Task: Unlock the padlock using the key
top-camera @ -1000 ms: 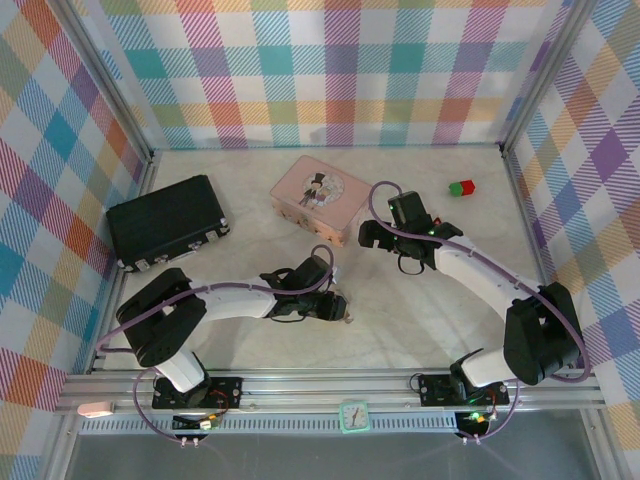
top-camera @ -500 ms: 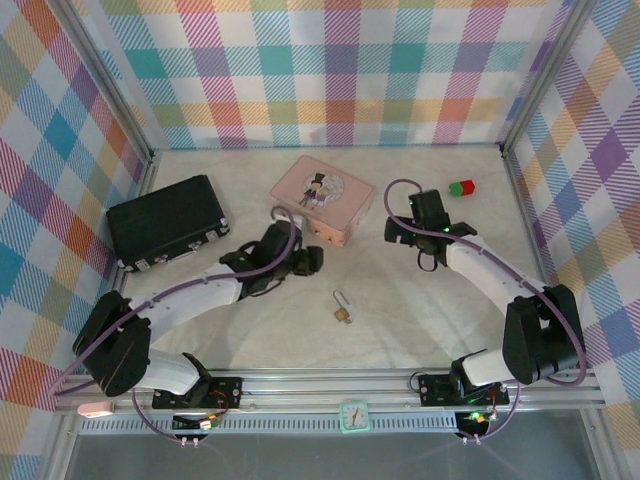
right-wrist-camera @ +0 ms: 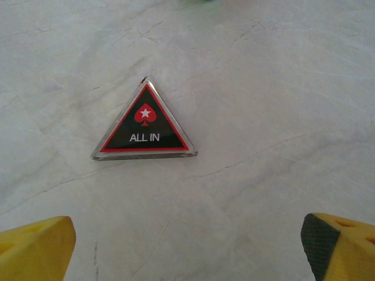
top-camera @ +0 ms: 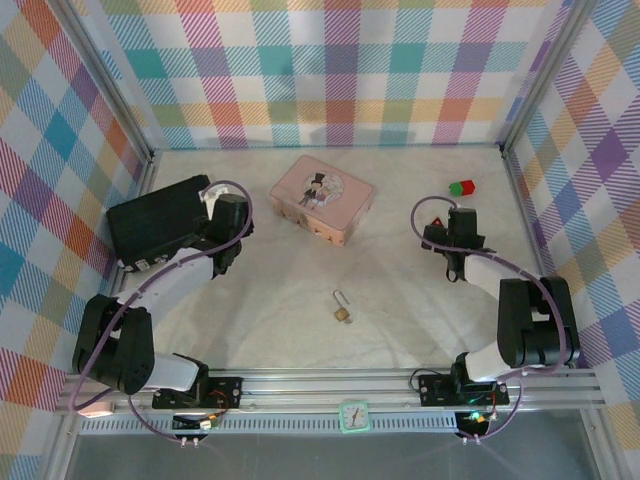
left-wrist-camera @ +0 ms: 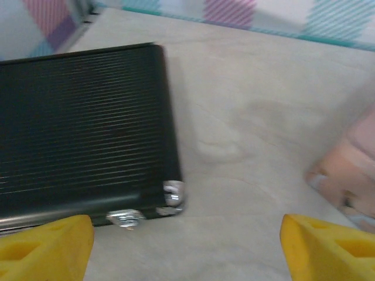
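Moved since earlier: both arms have pulled away from the middle of the table (top-camera: 400, 290). The left gripper (top-camera: 228, 212), which was down at the padlock (top-camera: 342, 308) a second ago, has swung back to the black case (top-camera: 165, 225). The right gripper (top-camera: 452, 224) has drawn off towards the right side.
Padlock: lies flat and alone on the bare table, near the front edge between the two arms and well apart from both grippers, with its shackle pointing away from the bases. It is too small to tell whether the shackle is sprung.
Key: cannot be made out, either in the lock or beside it.
Step in hand: probably a retreat or a reset, since neither arm is working on the lock.
Next move: if the lock is not yet open, it calls for finding the key, pinching it by its head, and steadying the padlock body with the other gripper so the tip can meet the keyhole.
Left gripper (left-wrist-camera: 186, 249): jaws spread wide and empty, hovering by the corner of the case (left-wrist-camera: 76, 146), with the pink tin (left-wrist-camera: 351, 175) off to one side.
Right gripper (right-wrist-camera: 187, 246): also spread wide, holding nothing and touching nothing, with a red-and-black triangle (right-wrist-camera: 145, 126) marked "ALL IN" on the table ahead of it.
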You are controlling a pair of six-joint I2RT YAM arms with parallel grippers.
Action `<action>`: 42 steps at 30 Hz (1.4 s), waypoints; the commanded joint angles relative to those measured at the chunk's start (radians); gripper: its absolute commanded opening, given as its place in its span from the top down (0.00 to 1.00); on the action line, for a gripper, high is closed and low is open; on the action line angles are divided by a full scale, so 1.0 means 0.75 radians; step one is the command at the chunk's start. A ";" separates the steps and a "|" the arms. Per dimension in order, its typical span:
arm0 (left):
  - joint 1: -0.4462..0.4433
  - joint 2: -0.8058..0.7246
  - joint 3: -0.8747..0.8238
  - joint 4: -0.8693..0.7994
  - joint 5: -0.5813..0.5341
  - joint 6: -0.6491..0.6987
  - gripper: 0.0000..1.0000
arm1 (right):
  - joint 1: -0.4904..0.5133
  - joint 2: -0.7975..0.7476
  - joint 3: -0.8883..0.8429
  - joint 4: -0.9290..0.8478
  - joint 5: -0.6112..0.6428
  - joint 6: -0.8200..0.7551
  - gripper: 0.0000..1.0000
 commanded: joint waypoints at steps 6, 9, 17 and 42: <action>0.074 -0.003 -0.239 0.271 -0.240 0.174 0.17 | -0.026 0.037 -0.163 0.574 -0.116 -0.116 0.01; 0.114 0.039 -0.315 0.445 -0.162 0.199 0.17 | -0.030 0.010 -0.255 0.735 -0.150 -0.122 0.01; 0.215 0.147 -0.423 0.800 0.079 0.295 0.17 | -0.052 0.041 -0.284 0.807 -0.262 -0.143 0.01; 0.330 0.265 -0.620 1.276 0.462 0.330 0.13 | -0.044 0.069 -0.338 0.936 -0.196 -0.130 0.01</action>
